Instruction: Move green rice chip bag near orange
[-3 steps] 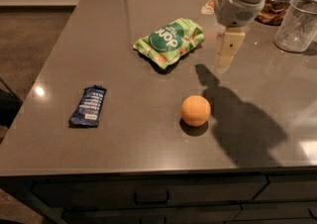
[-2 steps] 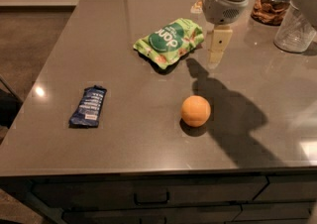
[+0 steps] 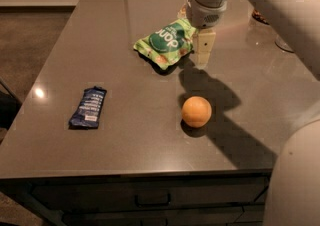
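Note:
The green rice chip bag (image 3: 165, 43) lies tilted on the grey table (image 3: 120, 140), at the middle back. The orange (image 3: 196, 111) sits on the table in front of it and a little to the right, about a bag's length away. My gripper (image 3: 201, 56) hangs from the arm at the bag's right end, still well above the table. The arm's wrist hides the bag's far right corner.
A dark blue wrapper bar (image 3: 89, 107) lies at the left front of the table. A glass (image 3: 283, 43) stands at the back right, mostly hidden by my arm. The table's front edge runs just below the orange, with drawers under it.
My arm has moved left and down, from right of the bag to its right end. The bag, the orange and the blue bar lie where they were.

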Controlling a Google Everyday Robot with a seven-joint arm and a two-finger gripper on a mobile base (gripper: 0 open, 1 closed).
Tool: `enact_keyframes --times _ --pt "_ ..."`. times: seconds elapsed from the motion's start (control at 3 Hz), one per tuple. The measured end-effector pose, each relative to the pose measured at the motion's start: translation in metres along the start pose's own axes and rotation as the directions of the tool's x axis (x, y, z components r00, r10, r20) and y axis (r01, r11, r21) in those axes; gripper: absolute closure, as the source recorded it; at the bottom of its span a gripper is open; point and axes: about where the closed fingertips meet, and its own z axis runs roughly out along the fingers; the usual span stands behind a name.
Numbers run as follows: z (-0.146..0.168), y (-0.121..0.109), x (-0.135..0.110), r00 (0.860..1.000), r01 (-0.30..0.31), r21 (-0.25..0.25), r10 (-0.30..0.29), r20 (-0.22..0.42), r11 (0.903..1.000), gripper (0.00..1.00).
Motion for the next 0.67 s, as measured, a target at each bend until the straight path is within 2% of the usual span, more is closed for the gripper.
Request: enact_keyframes --times 0.67 --pt "0.026 -0.025 -0.022 0.999 0.036 -0.031 -0.036 0.025 0.9989 0.0"
